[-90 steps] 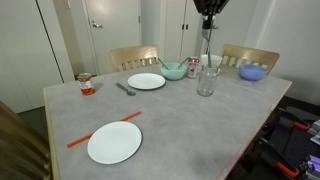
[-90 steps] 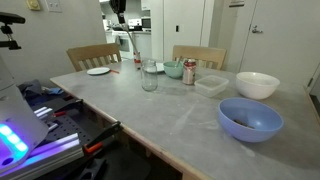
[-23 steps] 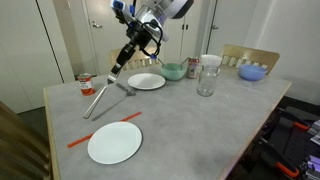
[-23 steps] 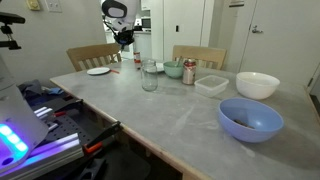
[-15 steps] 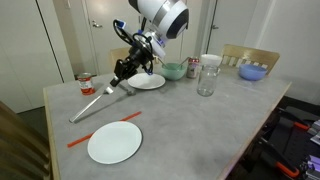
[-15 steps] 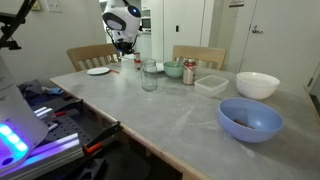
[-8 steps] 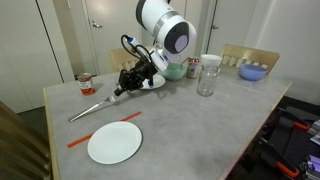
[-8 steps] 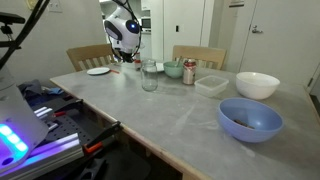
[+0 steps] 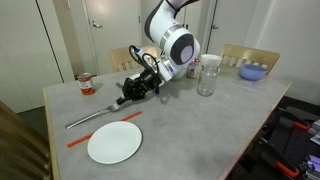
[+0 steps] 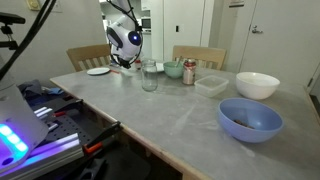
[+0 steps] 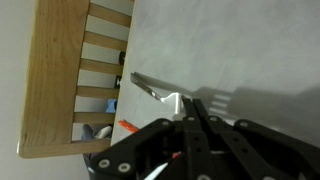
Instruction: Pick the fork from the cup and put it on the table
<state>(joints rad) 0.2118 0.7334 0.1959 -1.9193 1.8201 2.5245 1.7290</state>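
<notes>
Doors and pale walls back a large table [image 9: 205, 132] with a speckled grey top and a light wooden edge, wooden chairs drawn up along its far edge. In an exterior view the arm bends low over the table, and the gripper [image 9: 124, 98] hangs just above the top. Its jaws are closed on one end of the fork [image 9: 92, 115].

The fork slopes at a shallow angle from the gripper toward the table edge where the red can [image 9: 86, 84] stands. Its free end is down at the surface, between the can and the white plate [image 9: 114, 142] near the closest corner; whether it touches cannot be told. A thin red-orange stick [image 9: 76, 142] lies just beside that plate.

The cup [image 9: 207, 78] stands upright toward the far edge, well apart from the gripper, and a blue bowl [image 9: 253, 71] sits near the far corner.

In the wrist view the gripper [image 11: 190, 108] pinches the fork [image 11: 155, 90] over bare table [image 11: 235, 45], with chair slats [image 11: 75, 80] beyond the edge.
</notes>
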